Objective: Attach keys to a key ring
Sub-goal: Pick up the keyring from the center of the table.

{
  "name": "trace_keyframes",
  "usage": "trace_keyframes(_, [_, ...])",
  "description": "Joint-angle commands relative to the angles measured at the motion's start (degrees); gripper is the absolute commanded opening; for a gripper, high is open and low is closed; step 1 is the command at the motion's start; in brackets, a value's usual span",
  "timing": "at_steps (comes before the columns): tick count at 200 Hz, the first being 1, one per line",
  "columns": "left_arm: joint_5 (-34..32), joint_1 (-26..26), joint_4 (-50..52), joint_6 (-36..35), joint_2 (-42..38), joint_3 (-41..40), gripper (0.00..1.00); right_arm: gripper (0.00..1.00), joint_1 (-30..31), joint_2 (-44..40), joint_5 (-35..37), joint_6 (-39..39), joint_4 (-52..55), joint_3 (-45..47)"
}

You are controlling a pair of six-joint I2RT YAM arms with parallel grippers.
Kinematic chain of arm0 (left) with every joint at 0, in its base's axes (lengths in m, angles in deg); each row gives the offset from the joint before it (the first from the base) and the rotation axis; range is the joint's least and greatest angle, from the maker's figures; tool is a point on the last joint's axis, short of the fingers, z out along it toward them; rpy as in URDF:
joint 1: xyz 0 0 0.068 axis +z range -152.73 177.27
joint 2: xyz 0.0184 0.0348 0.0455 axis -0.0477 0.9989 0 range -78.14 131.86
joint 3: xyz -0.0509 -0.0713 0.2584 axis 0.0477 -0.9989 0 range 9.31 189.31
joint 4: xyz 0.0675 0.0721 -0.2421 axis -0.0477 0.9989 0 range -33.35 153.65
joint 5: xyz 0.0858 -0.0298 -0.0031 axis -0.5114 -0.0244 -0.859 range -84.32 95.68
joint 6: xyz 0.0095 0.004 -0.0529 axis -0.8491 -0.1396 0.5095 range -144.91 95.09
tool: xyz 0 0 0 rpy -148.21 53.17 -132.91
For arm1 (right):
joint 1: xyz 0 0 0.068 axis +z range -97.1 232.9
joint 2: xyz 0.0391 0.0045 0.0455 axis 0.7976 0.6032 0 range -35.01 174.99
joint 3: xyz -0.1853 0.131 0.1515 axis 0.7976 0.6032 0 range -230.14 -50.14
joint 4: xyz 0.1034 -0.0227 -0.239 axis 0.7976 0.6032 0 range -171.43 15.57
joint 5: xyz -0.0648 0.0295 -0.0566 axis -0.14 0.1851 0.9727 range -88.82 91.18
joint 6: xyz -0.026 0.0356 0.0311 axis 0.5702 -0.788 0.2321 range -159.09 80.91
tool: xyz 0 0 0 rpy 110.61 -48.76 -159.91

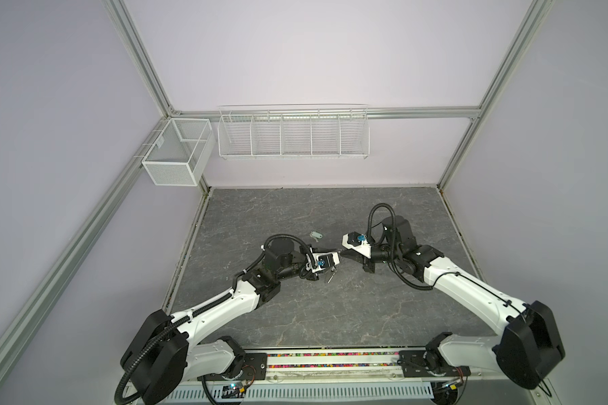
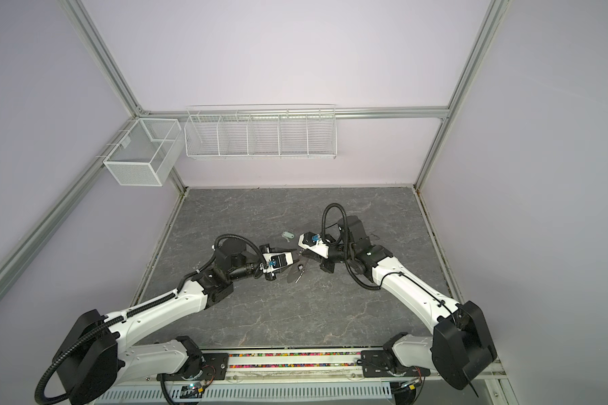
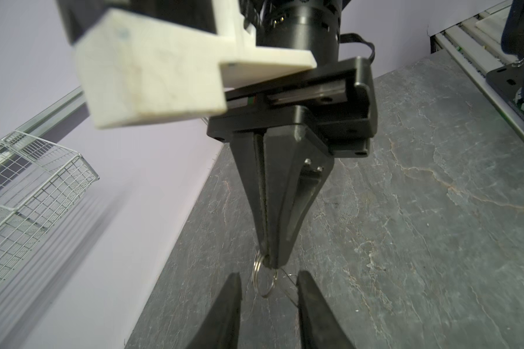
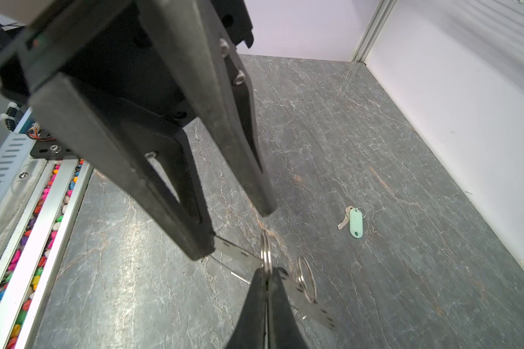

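The key ring, a flat grey disc with small holes and wire loops on its rim, hangs edge-on above the table. My right gripper is shut on it at a wire loop. My left gripper stands open, its fingers on either side of that loop, and one tip touches the disc's edge. Both grippers meet tip to tip in both top views. One of the keys, with a pale green tag, lies on the table beyond them. A black-tagged key shows just below the tips; I cannot tell whether it hangs or lies.
White wire baskets hang on the back wall and left corner. A rail with coloured beads runs along the table's front edge. The grey marbled table is walled on three sides.
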Motion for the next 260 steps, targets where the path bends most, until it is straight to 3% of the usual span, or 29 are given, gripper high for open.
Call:
trace_keyframes(1, [-2.45, -0.53, 3.84, -3.1, 1.2, 2.53, 0.31, 0.07, -0.05, 0.28, -0.51, 1.73, 1.95, -1.49])
trace_keyframes(165, [-3.73, -1.32, 8.0, -2.59, 4.38, 6.42, 0.21, 0.07, 0.85, -0.07, -0.03, 1.89, 1.87, -1.67])
trace_keyframes(260, [-2.47, -1.37, 12.09, -2.21, 6.27, 8.72, 0.0, 0.07, 1.31, -1.07, 1.51, 2.02, 0.31, -0.84])
